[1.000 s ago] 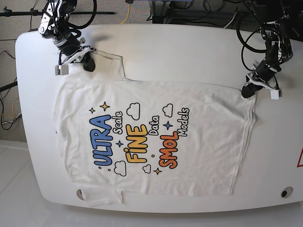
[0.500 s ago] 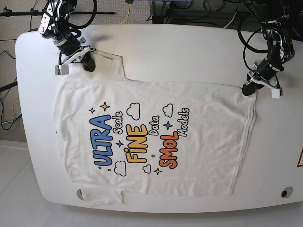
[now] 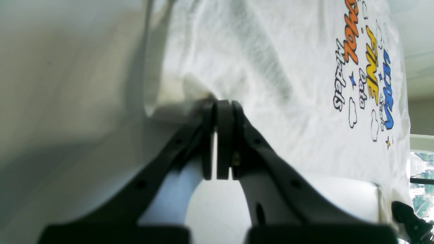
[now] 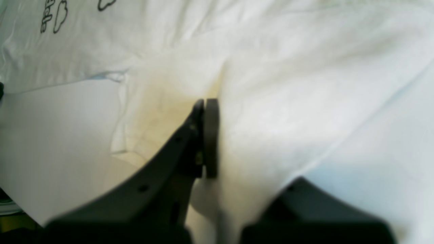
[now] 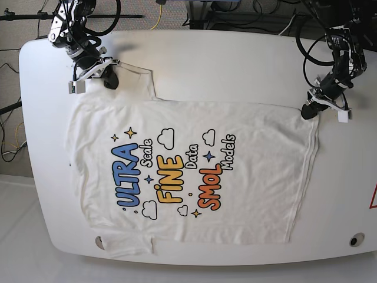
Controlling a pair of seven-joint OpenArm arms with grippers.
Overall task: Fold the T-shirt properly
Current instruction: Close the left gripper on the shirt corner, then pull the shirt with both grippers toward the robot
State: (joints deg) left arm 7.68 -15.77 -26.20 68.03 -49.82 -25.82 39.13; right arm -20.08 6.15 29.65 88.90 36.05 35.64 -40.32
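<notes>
The white T-shirt (image 5: 194,171) lies spread flat on the white table (image 5: 235,65), print side up with blue, yellow and orange lettering. My left gripper (image 5: 307,111), on the base view's right, is shut on the T-shirt's far right corner; the left wrist view shows its pads (image 3: 223,115) pinching the fabric edge of the T-shirt (image 3: 288,84). At the base view's far left, my right gripper (image 5: 110,82) is shut on the sleeve. In the right wrist view, cloth of the T-shirt (image 4: 288,84) drapes over one of its fingers (image 4: 211,135).
One sleeve (image 5: 126,244) reaches the table's front edge at the left. A small round hole (image 5: 355,240) sits at the front right corner. Cables (image 5: 159,15) and stands crowd the area behind the table's far edge.
My left gripper has edged slightly upward with the T-shirt corner still pinched. The right gripper and the rest of the T-shirt stay put.
</notes>
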